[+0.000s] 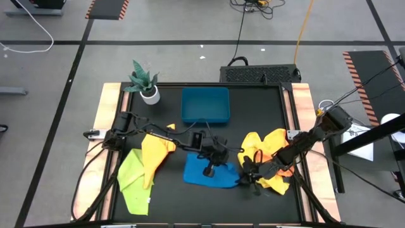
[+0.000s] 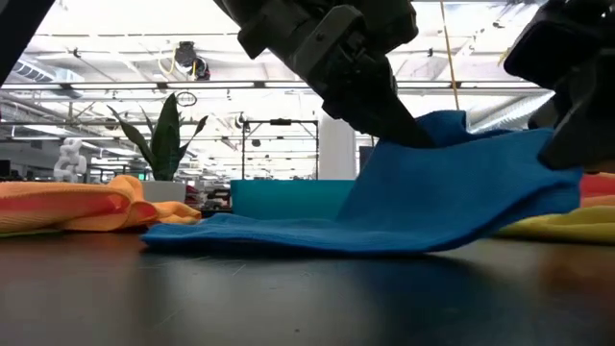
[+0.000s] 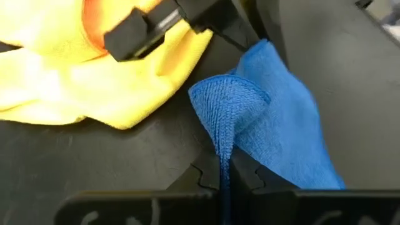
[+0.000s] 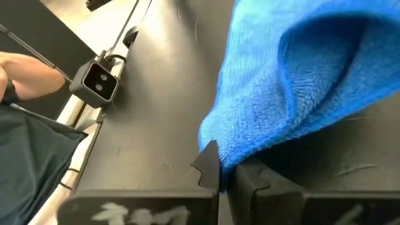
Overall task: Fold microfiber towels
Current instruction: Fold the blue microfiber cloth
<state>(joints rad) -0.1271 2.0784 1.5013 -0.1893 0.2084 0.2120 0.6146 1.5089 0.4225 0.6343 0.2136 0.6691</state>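
Left gripper (image 1: 209, 170), right gripper (image 1: 248, 178) — both angled down, pinching blue towel (image 1: 209, 174) edges.

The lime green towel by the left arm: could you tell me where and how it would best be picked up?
Probably at a near corner of the lime green towel, from straight above. It lies mostly flat, its far end tucked under the yellow towel, so the near edge is freest. Both grippers, left and right, currently pinch the blue towel.
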